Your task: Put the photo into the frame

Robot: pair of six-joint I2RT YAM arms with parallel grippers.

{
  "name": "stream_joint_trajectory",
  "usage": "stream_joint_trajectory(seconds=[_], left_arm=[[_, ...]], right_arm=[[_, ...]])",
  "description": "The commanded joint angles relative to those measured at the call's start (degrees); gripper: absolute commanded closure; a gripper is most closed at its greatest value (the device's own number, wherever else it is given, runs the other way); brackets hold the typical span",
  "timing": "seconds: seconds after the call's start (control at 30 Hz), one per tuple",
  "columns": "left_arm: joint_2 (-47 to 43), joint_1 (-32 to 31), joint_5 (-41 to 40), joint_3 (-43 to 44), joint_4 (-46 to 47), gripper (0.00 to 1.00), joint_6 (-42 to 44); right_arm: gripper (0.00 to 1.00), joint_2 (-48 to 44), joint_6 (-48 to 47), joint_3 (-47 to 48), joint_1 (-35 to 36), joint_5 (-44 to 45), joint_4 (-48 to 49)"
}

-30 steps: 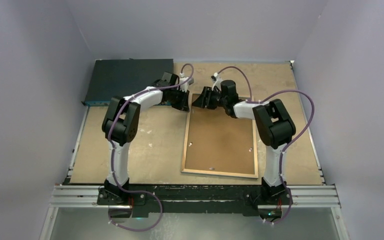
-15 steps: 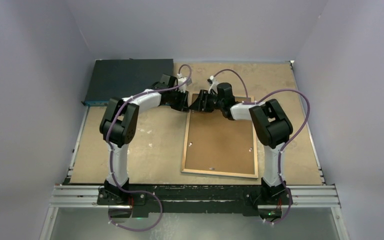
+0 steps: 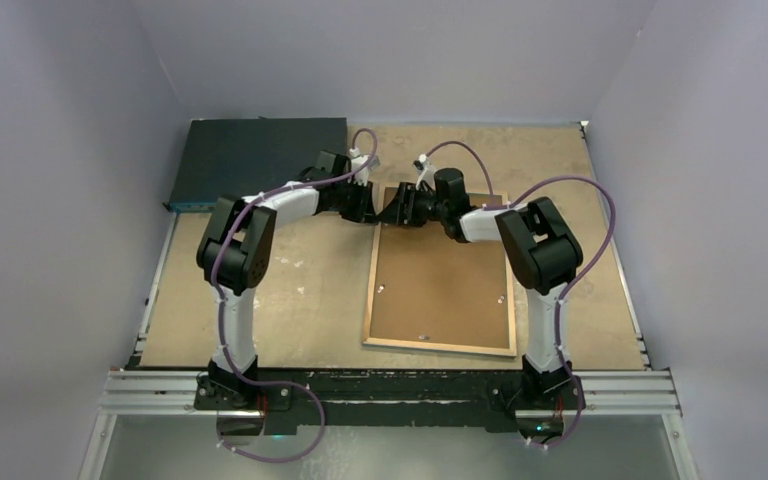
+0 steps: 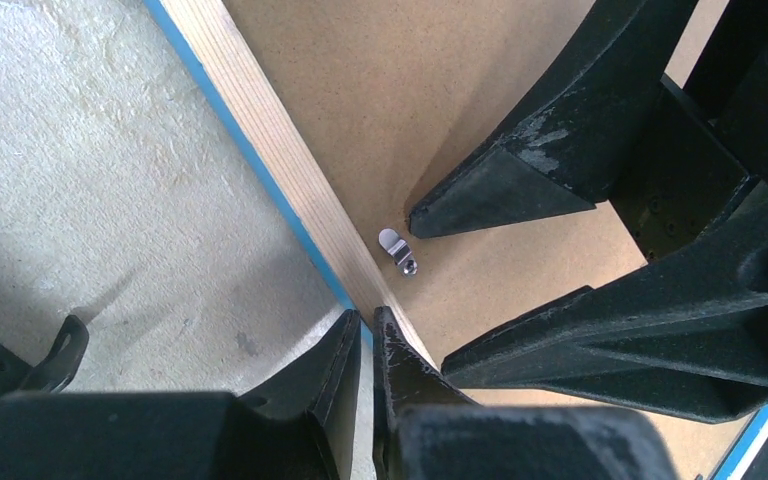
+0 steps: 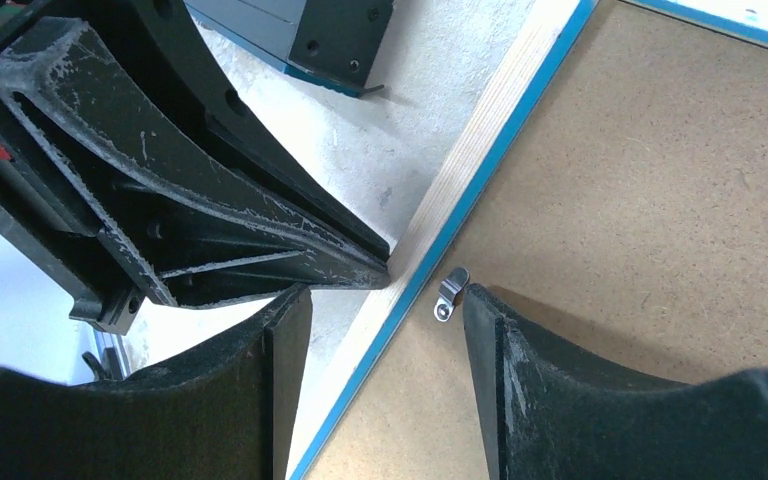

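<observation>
The frame (image 3: 369, 300) lies face down on the table, wood rim up, blue edge showing in the left wrist view (image 4: 260, 130) and the right wrist view (image 5: 490, 120). A plain brown backing board (image 3: 445, 285) fills it. The photo is hidden. My left gripper (image 3: 371, 214) is shut, its tips (image 4: 367, 318) resting at the frame's left rim near the far left corner. My right gripper (image 3: 393, 209) is open and empty; it straddles that same rim (image 5: 382, 295), one finger on the table side, the other on the board beside a small metal clip (image 5: 450, 293).
A dark flat box (image 3: 250, 160) lies at the far left, close behind the left gripper. The clip also shows in the left wrist view (image 4: 397, 250), between the right gripper's fingers (image 4: 500, 195). More clips sit along the board's edges (image 3: 383, 289). Grey walls enclose the table.
My right gripper has barely moved at the frame's far left corner, close to the left gripper. The left gripper has shifted only slightly.
</observation>
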Motion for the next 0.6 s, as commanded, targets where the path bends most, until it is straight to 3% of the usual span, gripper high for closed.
stream_joint_trajectory(seconds=[0.0,0.57], left_arm=[[1.8,0.5,-0.7,-2.4,-4.1,0.95,0.1],[2.2,0.6,-0.4,-2.7,-3.0,0.96,-0.1]], right_arm=[[0.39,0.7,-1.5,-0.8,0.0,-0.9,0.6],[0.42,2.5,-0.5,-0.5,0.1,-4.9,4.3]])
